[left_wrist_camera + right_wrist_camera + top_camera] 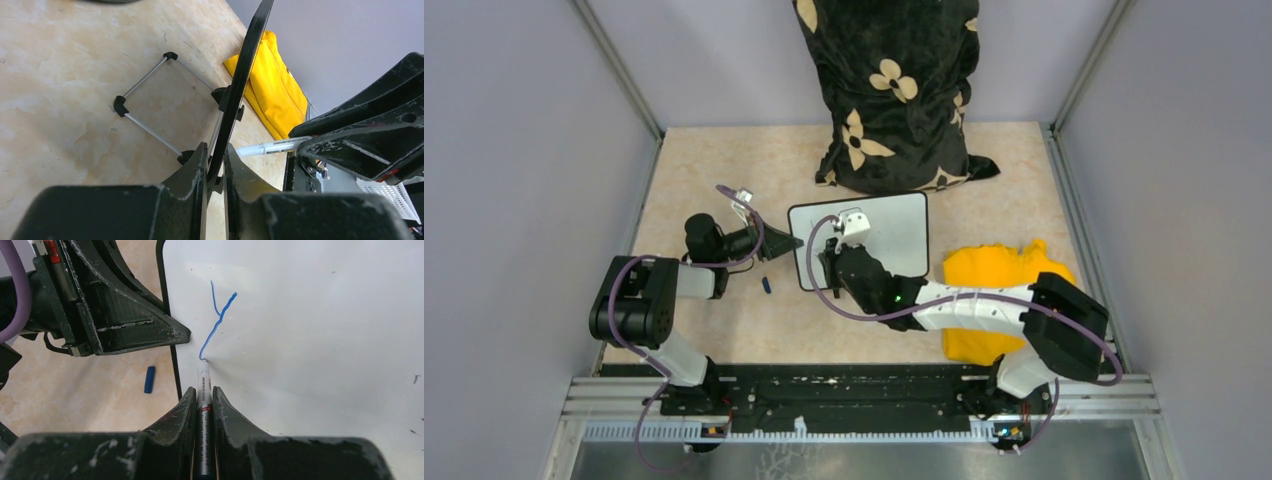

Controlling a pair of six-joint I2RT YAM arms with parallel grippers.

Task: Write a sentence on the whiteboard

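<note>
Whiteboard point(894, 225) sits mid-worktop point(724, 170), just in front of the black floral pillow point(894, 90), with a yellow cloth point(994, 275) off to its right. Left claw point(215, 152) is pinched on the board's left rim. Right claw point(203, 392) is clamped on a marker point(204, 420), tip touching the board at the bottom of a blue Y-shaped stroke point(217, 322). The blue cap point(149, 379) lies on the worktop beside that rim.
</note>
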